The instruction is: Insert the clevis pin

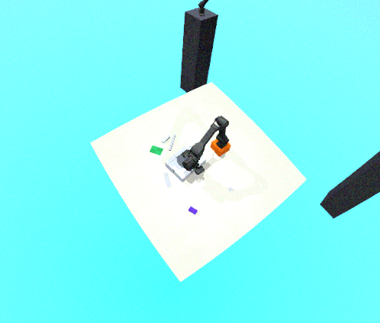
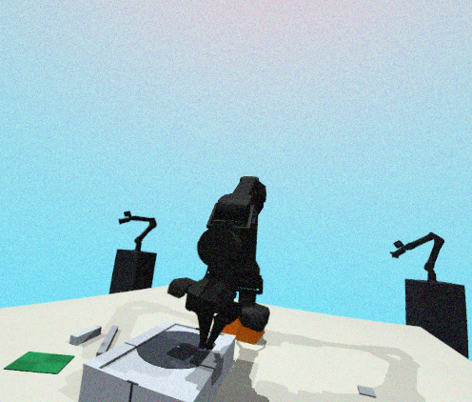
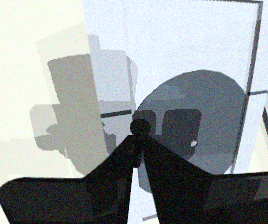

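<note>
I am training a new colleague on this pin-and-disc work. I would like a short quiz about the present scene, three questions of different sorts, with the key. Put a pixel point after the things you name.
1. True or false: the pin [image 3: 140, 127] is already through the hole of the disc [image 1: 179, 161] [image 2: 151, 352] [image 3: 220, 100].
2. Which colour is the arm's base block [image 1: 221, 148] [image 2: 249, 333]? A) blue B) orange C) white
3. Fill in: the tool [image 1: 190, 161] [image 2: 206, 348] [image 3: 138, 140] is ____ on the pin.

Key: 1 false; 2 B; 3 shut

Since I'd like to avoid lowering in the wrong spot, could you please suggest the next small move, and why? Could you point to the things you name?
Probably shift the gripper [image 2: 205, 347] [image 3: 138, 140] sideways over the disc [image 1: 180, 161] [image 2: 153, 351] [image 3: 217, 100] before lowering: in the wrist view, the held pin [image 3: 140, 127] appears near the disc's edge, away from the bright central hole [image 3: 194, 143].
</note>
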`<move>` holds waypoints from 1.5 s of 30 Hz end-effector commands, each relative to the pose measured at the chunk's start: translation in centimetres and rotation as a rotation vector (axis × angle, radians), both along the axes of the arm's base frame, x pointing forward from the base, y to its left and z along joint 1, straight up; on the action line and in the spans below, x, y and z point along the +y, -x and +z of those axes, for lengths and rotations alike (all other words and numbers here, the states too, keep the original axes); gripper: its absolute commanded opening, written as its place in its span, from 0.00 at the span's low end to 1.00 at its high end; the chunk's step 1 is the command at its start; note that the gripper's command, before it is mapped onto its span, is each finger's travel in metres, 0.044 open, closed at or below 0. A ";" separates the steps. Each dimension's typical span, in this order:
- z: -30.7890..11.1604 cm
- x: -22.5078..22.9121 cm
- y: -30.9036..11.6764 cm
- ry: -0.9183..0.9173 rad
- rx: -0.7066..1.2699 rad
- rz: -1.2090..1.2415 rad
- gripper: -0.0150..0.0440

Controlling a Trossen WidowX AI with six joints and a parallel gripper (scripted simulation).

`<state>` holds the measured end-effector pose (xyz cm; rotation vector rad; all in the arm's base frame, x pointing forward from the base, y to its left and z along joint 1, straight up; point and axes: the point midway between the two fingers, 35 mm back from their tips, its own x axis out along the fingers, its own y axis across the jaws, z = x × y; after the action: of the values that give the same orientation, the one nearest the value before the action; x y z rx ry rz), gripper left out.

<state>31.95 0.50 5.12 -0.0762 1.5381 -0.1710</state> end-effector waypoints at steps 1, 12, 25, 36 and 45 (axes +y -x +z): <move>0.3 -0.6 0.2 -0.019 -0.018 -0.122 0.25; 0.7 -2.6 0.6 -0.065 -0.060 -0.495 0.25; 1.2 -4.8 1.2 -0.116 -0.099 -0.938 0.25; 1.6 -6.7 1.9 -0.156 -0.122 -1.314 0.25; 1.8 -7.4 2.2 -0.171 -0.129 -1.467 0.25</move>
<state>29.85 -6.92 6.81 1.1757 1.2052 -1.1480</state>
